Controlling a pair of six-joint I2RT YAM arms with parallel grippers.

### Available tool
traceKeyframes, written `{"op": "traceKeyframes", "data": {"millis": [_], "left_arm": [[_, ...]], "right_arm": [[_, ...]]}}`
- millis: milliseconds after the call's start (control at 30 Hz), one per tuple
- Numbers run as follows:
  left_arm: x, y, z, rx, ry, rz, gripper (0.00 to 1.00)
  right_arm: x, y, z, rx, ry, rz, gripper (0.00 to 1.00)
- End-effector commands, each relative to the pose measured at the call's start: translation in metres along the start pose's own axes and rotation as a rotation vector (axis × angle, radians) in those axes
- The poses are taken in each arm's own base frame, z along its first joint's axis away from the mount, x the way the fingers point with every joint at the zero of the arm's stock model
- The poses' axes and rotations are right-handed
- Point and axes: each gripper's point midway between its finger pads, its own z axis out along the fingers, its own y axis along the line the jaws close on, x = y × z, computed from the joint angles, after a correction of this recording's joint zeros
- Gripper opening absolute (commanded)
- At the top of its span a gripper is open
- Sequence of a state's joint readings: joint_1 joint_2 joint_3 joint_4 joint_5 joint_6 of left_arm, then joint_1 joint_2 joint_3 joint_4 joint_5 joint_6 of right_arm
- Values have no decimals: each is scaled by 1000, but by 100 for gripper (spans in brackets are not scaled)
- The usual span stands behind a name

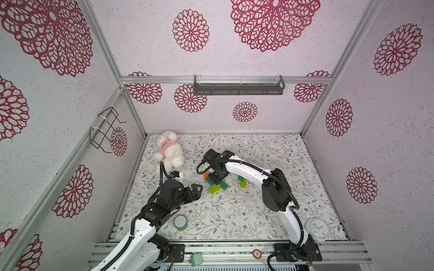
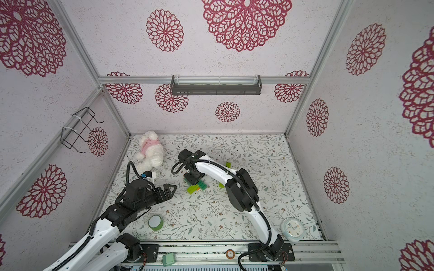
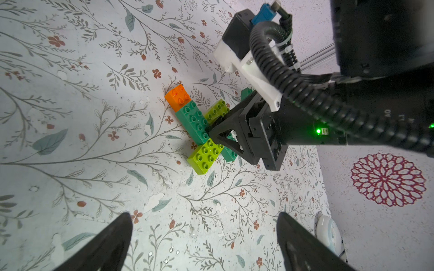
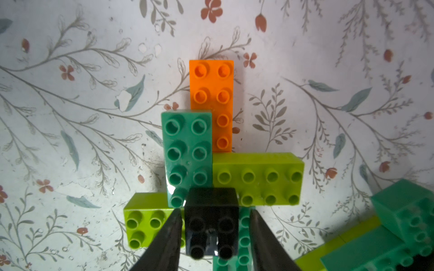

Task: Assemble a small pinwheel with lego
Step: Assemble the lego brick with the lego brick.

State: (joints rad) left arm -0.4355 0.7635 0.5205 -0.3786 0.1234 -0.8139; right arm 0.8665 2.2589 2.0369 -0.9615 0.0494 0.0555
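Note:
The lego pinwheel [image 1: 216, 186] lies mid-table. In the right wrist view an orange brick [image 4: 211, 93], a dark green brick [image 4: 187, 150] and two lime bricks [image 4: 258, 178] [image 4: 145, 223] fan out around a small black brick [image 4: 211, 211] pressed on at the hub. My right gripper [image 4: 215, 211] points down over the hub, a finger on each side of the black brick, with a slit of space showing on one side. My left gripper [image 3: 204, 214] hovers wide open and empty to the left of the pinwheel [image 3: 199, 131]. Loose green bricks [image 1: 243, 183] lie just right of it.
A white plush toy [image 1: 169, 152] sits at the back left. A green tape roll [image 1: 180, 222] stands near the left arm's base and a small clock [image 1: 317, 228] at the front right. A mint-green box [image 1: 196, 259] and a round token [image 1: 256, 253] rest on the front rail.

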Motion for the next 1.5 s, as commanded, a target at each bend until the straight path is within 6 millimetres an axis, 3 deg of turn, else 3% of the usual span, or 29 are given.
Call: {"op": "traceKeyframes", "data": {"millis": [0, 167, 333, 667, 1000, 1167, 1300, 1467], "left_arm": [[-4, -1, 1, 13, -20, 0, 97], [-3, 0, 2, 11, -16, -2, 97], [-1, 2, 2, 9, -15, -7, 97], [-2, 3, 2, 6, -16, -6, 97], [-3, 4, 3, 2, -16, -6, 97], [-4, 4, 2, 2, -19, -8, 97], [-3, 5, 3, -1, -19, -11, 97], [-2, 6, 5, -4, -12, -13, 97]], "right_arm": [[-7, -7, -14, 23, -20, 17, 52], [-11, -7, -21, 22, -39, 18, 55], [-5, -3, -15, 4, -13, 10, 54], [1, -5, -4, 0, 8, 11, 44], [5, -3, -2, -11, 8, 11, 42], [7, -4, 0, -4, 16, 11, 33], [7, -3, -1, -9, 13, 12, 34], [6, -5, -3, -6, 11, 15, 43]]}}
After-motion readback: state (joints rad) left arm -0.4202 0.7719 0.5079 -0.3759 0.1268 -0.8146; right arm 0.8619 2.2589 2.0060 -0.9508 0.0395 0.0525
